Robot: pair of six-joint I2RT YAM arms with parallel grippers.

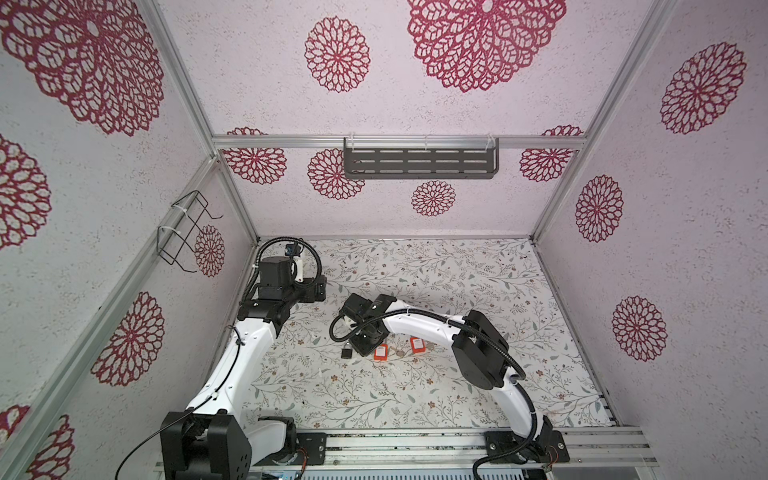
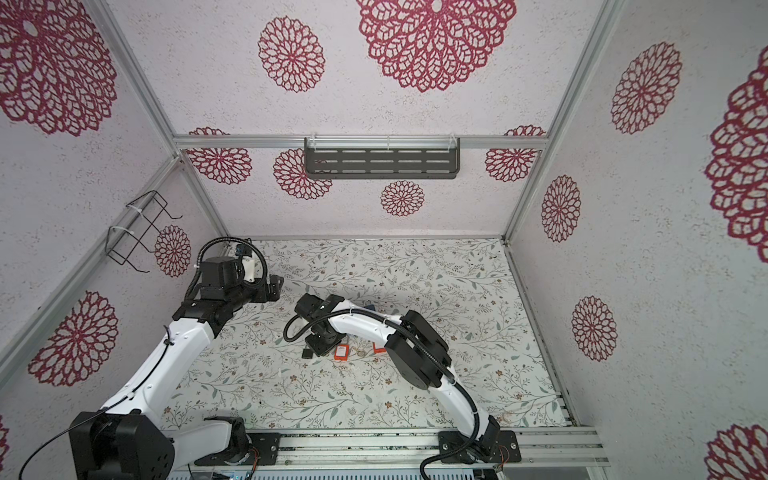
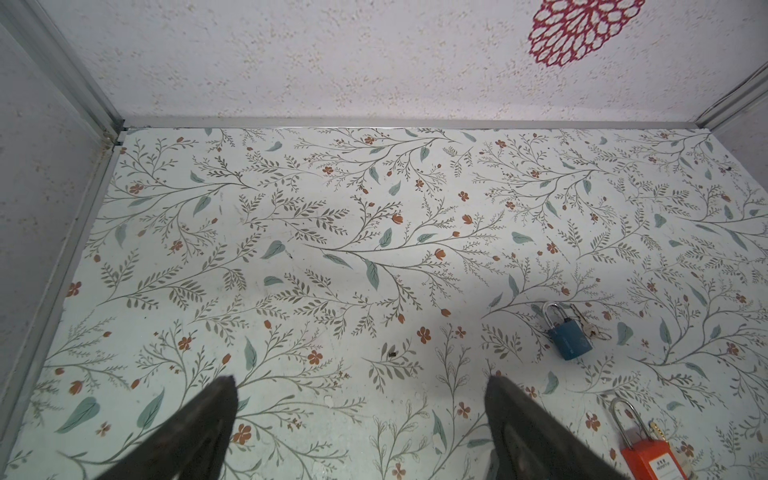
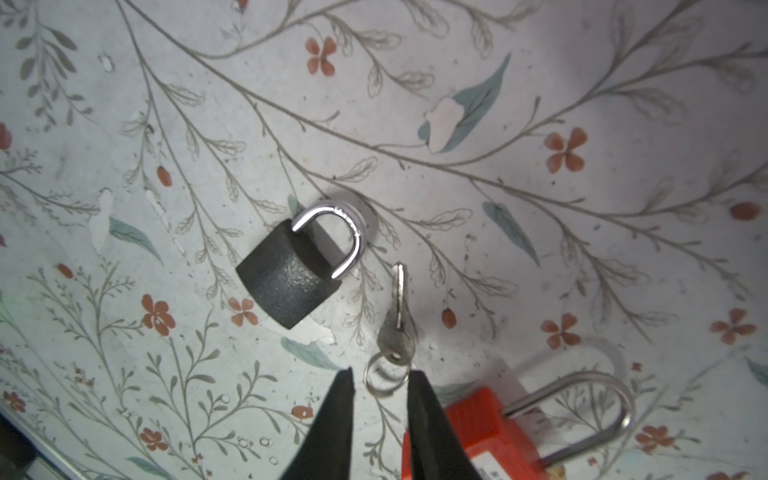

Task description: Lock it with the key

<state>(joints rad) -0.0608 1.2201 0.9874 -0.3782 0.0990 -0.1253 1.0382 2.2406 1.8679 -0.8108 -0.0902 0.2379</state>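
Although the right claw (image 4: 382,371) was down at the work, I judged the job barely begun. The flat silver key (image 4: 398,291) lay on the floral-printed tabletop (image 4: 582,124) just beside the small dark grey padlock (image 4: 286,282), not in it. Lifting the key, finding the keyhole, seating the blade and turning it were all left to do.

That claw was released. Its two black tapered fingers (image 4: 332,419) stood apart, with the key's thin wire ring (image 4: 384,376) lying in the gap at their tips and neither pad visibly pressing it. The left claw (image 3: 360,380) hung spread wide and empty over the table toward the back left, apart from the work. In both top views the padlock sat near the table's middle, beside the right arm's wrist.

Seen from the right wrist, the padlock was a squat block with rounded corners and a matt, pebbled skin, which I reckoned would give decent purchase. Its chrome shackle (image 4: 356,245) was a polished U, bright and slick. One leg entered the body, but I could not tell whether the other was seated. I saw no keyhole from this side.

The key was thin and lay flat, so I expected it to be awkward to lift; the ring looked the easier handle. Patches of print had flaked off the tabletop. An orange plastic padlock (image 4: 490,432) with a long steel shackle lay close by the claw, and a blue padlock (image 3: 569,338) with its own keys lay farther back.
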